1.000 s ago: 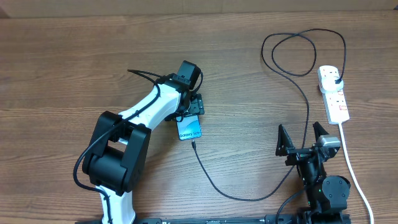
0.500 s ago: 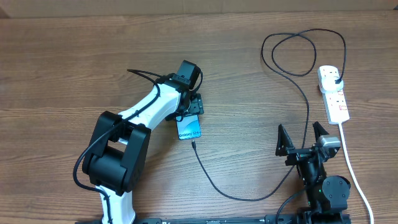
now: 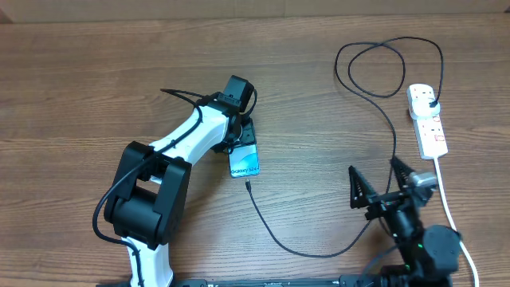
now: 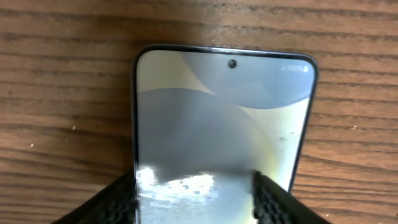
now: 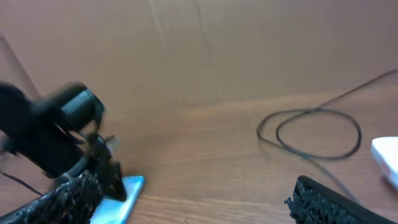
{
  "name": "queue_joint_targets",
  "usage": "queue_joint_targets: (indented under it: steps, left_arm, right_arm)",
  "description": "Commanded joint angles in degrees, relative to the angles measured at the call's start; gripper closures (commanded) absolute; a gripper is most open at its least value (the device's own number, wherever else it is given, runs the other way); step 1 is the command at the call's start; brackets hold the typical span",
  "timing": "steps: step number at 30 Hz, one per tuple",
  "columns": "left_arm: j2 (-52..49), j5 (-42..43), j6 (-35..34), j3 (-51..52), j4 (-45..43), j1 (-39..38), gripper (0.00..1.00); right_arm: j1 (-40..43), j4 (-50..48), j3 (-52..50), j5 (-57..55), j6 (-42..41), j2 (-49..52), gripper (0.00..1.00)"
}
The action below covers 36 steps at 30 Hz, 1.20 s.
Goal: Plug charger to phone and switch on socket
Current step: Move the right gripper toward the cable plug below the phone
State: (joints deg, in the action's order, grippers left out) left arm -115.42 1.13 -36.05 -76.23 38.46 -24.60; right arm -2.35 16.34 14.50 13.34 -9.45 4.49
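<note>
You have the phone [image 3: 244, 162] lying flat on the table [image 3: 80, 80]. The charger [image 3: 395, 135] has its tip just before the phone's near end. The socket [image 3: 427, 119] lies well right of the phone, slightly behind it, with the charger's plug in it.

You've open table [image 3: 80, 88] L & beyond the phone [image 3: 244, 163]; on the R, charger [image 3: 395, 151] cable loops lie across the path to the socket [image 3: 428, 123].

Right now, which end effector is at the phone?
The left end effector, its fingers flanking the phone; the right end effector stands open, well apart from it.
</note>
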Motion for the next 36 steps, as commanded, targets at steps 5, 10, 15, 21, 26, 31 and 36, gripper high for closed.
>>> queue_joint_targets:
  steps: [5, 10, 15, 21, 26, 31, 36]
  left_arm:
    - [-4.7, 1.05, 0.09, 2.08, 0.31, -0.13, 0.36]
    - [-4.7, 2.25, 1.86, 2.08, 0.04, -0.13, 0.0]
    - [-4.7, 3.41, 3.21, 0.66, 2.36, -0.11, 0.0]
    - [-4.7, 2.97, 3.26, -9.31, 15.52, -0.2, 0.0]
    - [-5.07, 2.95, 2.8, -11.04, 13.9, -0.33, 0.0]
    - [-8.24, 3.41, 2.62, -10.99, 12.28, -1.18, 0.0]
    - [-11.87, 3.39, 2.89, -10.99, 12.44, -2.69, 0.0]
  right_arm:
    - [-0.26, 12.11, 23.85, 0.72, -0.52, 17.33, 0.0]
    - [-0.26, 19.63, 38.12, 3.63, -0.61, 31.04, 0.0]
    - [-0.26, 19.96, 41.48, 14.93, -3.13, 37.86, 0.0]
    - [-0.26, 20.7, 41.38, 22.4, -3.72, 44.44, 0.0]
    - [-0.28, 22.58, 41.38, 25.35, -5.77, 51.91, 0.0]
    - [-0.28, 26.49, 41.33, 25.31, -5.51, 60.11, 0.0]
    - [-0.44, 28.17, 41.33, 23.21, -5.51, 68.98, 0.0]
